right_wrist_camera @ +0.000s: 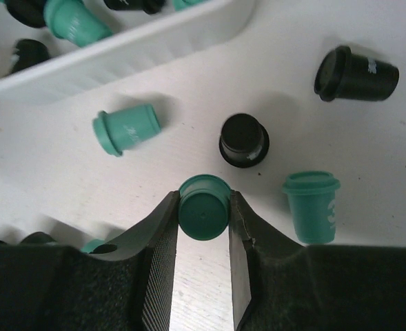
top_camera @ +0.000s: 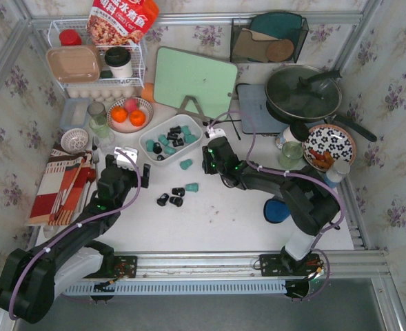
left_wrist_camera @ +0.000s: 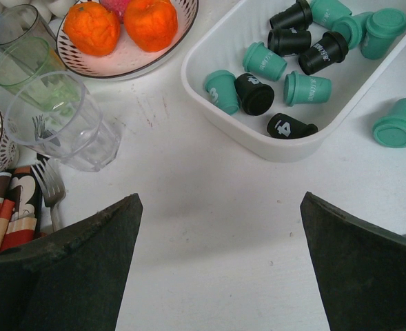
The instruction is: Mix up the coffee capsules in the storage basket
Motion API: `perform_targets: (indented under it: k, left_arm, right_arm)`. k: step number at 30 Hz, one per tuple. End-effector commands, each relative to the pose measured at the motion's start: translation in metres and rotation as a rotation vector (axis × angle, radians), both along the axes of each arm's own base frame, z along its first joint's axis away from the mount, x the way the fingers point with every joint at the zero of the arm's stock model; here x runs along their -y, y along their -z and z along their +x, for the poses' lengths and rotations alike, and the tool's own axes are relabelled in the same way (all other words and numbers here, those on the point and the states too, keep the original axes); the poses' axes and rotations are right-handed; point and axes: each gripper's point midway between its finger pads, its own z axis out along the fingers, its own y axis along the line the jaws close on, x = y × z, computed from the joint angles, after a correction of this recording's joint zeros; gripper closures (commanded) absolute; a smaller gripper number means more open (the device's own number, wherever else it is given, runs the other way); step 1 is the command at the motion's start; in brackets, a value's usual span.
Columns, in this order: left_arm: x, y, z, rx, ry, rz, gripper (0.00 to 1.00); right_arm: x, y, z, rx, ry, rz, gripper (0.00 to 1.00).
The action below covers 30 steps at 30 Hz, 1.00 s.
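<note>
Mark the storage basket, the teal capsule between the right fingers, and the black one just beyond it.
storage basket [left_wrist_camera: 289, 150]: left wrist view, near wall.
teal capsule [right_wrist_camera: 203, 207]: right wrist view, upturned end face.
black capsule [right_wrist_camera: 244, 140]: right wrist view, upturned end.

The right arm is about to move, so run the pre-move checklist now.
1. Both fingers of the right gripper touch the teal capsule: ok.
2. Teal capsule lifted off the table: cannot tell.
3. The storage basket has bare floor for a drop: ok.
4. The left gripper is open, empty and short of the basket: ok.
5. No capsules outside the basket: not ok; a black capsule and others lie on the table.
</note>
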Motion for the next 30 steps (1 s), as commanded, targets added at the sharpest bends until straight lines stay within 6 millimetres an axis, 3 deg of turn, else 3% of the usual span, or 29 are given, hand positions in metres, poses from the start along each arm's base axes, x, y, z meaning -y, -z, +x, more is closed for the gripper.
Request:
perform_targets:
  k: [1, 7, 10, 13, 17, 24, 30]
  left_arm:
    - [0.002, -0.008, 0.004, 0.019, -0.001, -0.016, 0.0]
    - [0.003, -0.006, 0.004, 0.01, 0.005, -0.011, 0.0]
    - [0.003, -0.006, 0.004, 0.011, 0.003, -0.012, 0.0]
    - [0.003, -0.007, 0.004, 0.012, 0.003, -0.012, 0.0]
    - [0.003, -0.007, 0.005, 0.011, 0.003, -0.012, 0.0]
    - [0.004, -0.006, 0.005, 0.006, 0.008, -0.01, 0.0]
    - [0.004, -0.006, 0.005, 0.005, 0.01, -0.008, 0.0]
  right_arm:
    - [-0.019, -0.04, 0.01, 0.084, -0.029, 0.096, 0.95]
    - [-0.044, -0.094, 0.039, 0.25, -0.07, 0.167, 0.98]
    - [-0.059, -0.107, 0.059, 0.317, -0.092, 0.164, 0.99]
    - [-0.074, -0.106, 0.079, 0.342, -0.105, 0.147, 0.98]
    - [-0.085, -0.09, 0.1, 0.345, -0.082, 0.127, 0.98]
    - [-0.079, -0.061, 0.123, 0.343, -0.001, 0.054, 0.94]
    - [-0.073, -0.049, 0.129, 0.355, 0.023, -0.002, 0.73]
